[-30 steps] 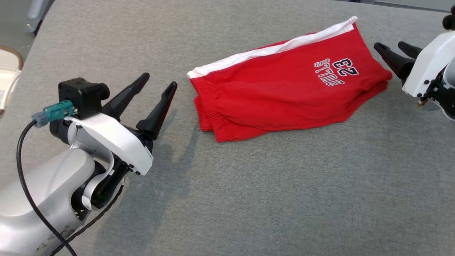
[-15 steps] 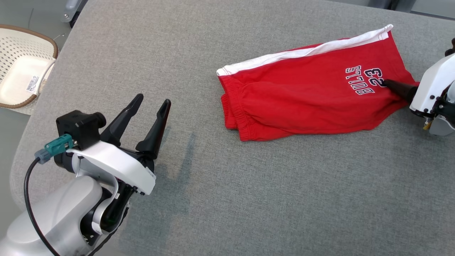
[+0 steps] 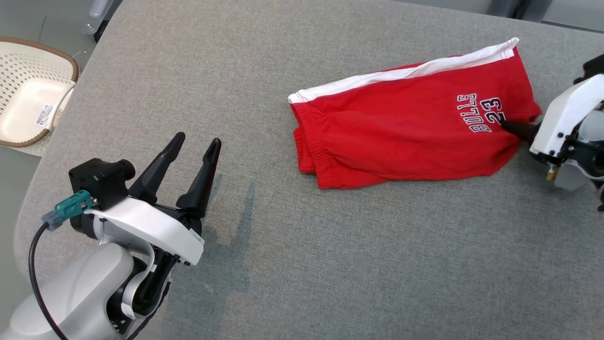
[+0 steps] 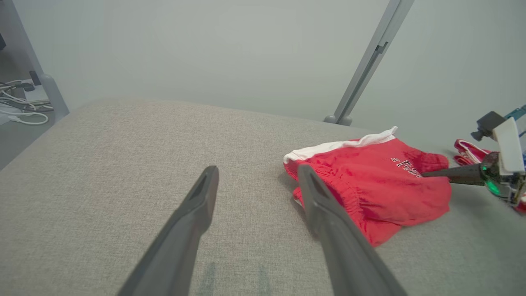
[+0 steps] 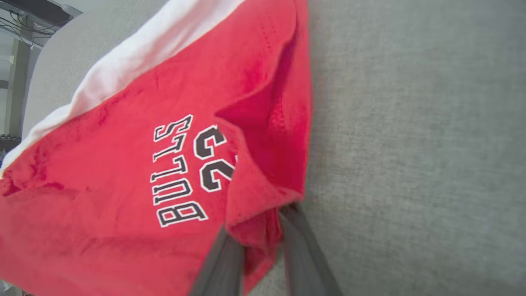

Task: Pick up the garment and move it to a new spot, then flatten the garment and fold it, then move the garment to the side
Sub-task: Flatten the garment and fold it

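Red shorts point(image 3: 401, 127) with a white side panel and "BULLS 23" lettering lie folded on the grey padded table point(image 3: 330, 264). My right gripper point(image 3: 507, 126) is shut on their right-hand hem, near the number. In the right wrist view its two fingers point(image 5: 259, 222) pinch a raised fold of the red cloth point(image 5: 102, 185). My left gripper point(image 3: 198, 140) hovers open and empty, well to the left of the shorts point(image 4: 370, 185). Of a second garment, just a red edge with red-and-white striped trim point(image 4: 468, 152) peeks out behind the right gripper point(image 4: 425, 174).
A white perforated basket point(image 3: 28, 89) stands on the floor beyond the table's left edge. A grey metal post point(image 4: 370, 61) rises behind the table, and loose cables point(image 4: 20, 102) lie on the floor at the far left. Bare grey cloth stretches around the shorts.
The head camera has shifted. My right gripper slid onto the shorts' right hem and closed on it, bunching the cloth near the number. The left gripper stays open.
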